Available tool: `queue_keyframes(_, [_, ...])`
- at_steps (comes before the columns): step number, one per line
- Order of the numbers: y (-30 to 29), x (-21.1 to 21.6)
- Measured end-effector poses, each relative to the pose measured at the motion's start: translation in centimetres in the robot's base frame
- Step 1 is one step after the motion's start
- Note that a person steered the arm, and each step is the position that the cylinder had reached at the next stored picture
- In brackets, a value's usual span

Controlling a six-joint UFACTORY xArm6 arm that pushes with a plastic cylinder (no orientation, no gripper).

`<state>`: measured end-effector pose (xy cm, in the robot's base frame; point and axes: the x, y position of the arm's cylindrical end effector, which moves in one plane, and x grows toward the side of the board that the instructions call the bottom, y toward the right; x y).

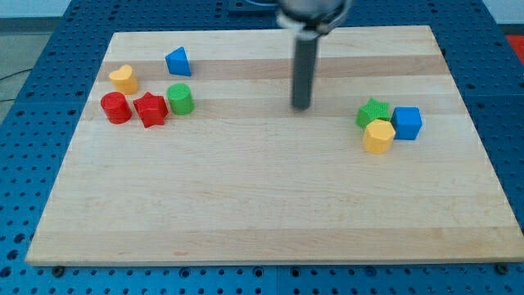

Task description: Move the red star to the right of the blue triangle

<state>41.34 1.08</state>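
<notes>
My tip [301, 106] stands on bare board near the centre, touching no block; there are no jaws to open or shut. To push well, it should circle to the lower left of the red star [151, 110] and drive it up-right, past the green cylinder [179, 98], beside the blue triangle [178, 61]. The star lies far to the view's left of my tip, between the red cylinder [115, 107] and the green one.

The robot shows as a straight dark grey rod [302, 70]. Its tip [301, 106] is blunt. A wider, blurred light grey mount [311, 15] tops it.
</notes>
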Motion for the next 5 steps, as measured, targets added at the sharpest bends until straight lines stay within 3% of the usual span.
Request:
queue_keyframes(1, [-12.4, 7.5])
queue_keyframes(2, [-21.3, 4.4])
queue_keyframes(3, [-23.0, 1.3])
queue_keyframes(5, [-16.4, -7.6])
